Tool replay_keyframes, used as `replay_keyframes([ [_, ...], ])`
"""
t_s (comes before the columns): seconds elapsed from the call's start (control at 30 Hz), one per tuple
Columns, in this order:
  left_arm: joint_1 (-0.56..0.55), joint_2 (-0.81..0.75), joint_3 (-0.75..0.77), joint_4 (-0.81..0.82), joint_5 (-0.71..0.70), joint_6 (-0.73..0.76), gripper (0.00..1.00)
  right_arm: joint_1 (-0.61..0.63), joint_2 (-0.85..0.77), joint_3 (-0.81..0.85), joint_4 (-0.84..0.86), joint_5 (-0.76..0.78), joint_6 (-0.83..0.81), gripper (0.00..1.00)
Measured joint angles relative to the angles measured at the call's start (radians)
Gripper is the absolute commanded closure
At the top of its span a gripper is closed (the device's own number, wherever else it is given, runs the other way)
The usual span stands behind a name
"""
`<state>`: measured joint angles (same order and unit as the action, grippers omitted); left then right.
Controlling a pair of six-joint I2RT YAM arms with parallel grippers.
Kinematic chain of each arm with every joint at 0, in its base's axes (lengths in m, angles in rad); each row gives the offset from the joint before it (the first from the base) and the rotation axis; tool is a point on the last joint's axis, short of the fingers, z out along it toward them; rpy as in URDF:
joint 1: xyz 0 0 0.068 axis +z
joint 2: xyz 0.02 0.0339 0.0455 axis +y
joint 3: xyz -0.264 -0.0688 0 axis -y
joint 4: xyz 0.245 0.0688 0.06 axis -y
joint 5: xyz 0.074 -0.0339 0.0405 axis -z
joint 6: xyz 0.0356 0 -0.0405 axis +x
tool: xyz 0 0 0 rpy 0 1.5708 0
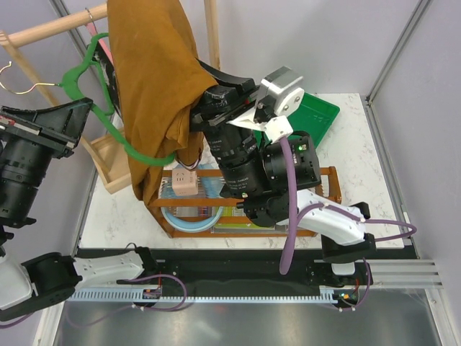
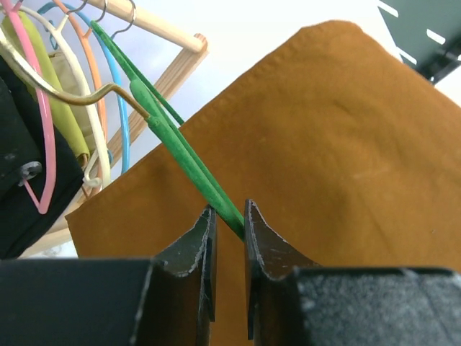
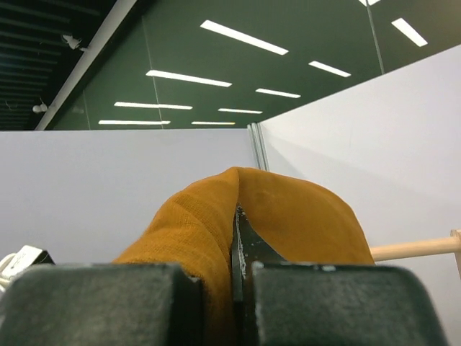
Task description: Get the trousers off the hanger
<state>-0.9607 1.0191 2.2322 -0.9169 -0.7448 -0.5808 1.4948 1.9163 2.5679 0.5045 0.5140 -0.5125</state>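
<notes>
- Trousers [image 1: 155,79] hang in a long rust-brown drape at the back left of the table, seemingly looped over the lower bar of the green hanger [image 1: 75,73], with their bottom folds dangling just above the wooden crate [image 1: 331,189]
- Our right gripper [image 3: 236,220] is closed on a bunched fold of the cloth. Only a small pinch sits between the jaws, so we judge that a hard pull could let the fabric slide out and leave the trousers on the bar
- Our left gripper [image 2: 229,213] is clamped on the thin green frame, the jaws nearly together around it. The rod is slim and smooth, so drag from the cloth could make it twist or slip in that grip
- If the cloth bunches on the rounded corner of the hanger, the pull would go into the hanger rather than slide the trousers free, and our two arms would then work against each other
- We cannot tell whether the hanger's hook rests on the wooden rail [image 1: 57,25]. If it does, a sideways tug could jostle the pink hanger [image 2: 43,130], the blue hanger [image 2: 121,108] and the others crowded beside it
- Once free, the heavy cloth would hang from one small pinch and could catch on the crate's contents or fall onto the table [image 1: 360,158]
</notes>
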Motion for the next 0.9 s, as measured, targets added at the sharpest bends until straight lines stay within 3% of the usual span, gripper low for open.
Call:
replay_keyframes([
  [0.4, 0.000, -0.181, -0.136, 0.017, 0.050, 0.108, 0.98, -0.048, -0.011, -0.008, 0.072, 0.127, 0.174, 1.00],
  [0.7, 0.000, -0.205, -0.102, 0.015, 0.048, 0.107, 0.98, -0.171, -0.072, -0.066, 0.047, 0.213, 0.547, 1.00],
  [0.9, -0.001, -0.201, -0.115, -0.018, 0.047, 0.101, 0.98, -0.194, -0.106, -0.089, 0.050, 0.237, 0.624, 1.00],
])
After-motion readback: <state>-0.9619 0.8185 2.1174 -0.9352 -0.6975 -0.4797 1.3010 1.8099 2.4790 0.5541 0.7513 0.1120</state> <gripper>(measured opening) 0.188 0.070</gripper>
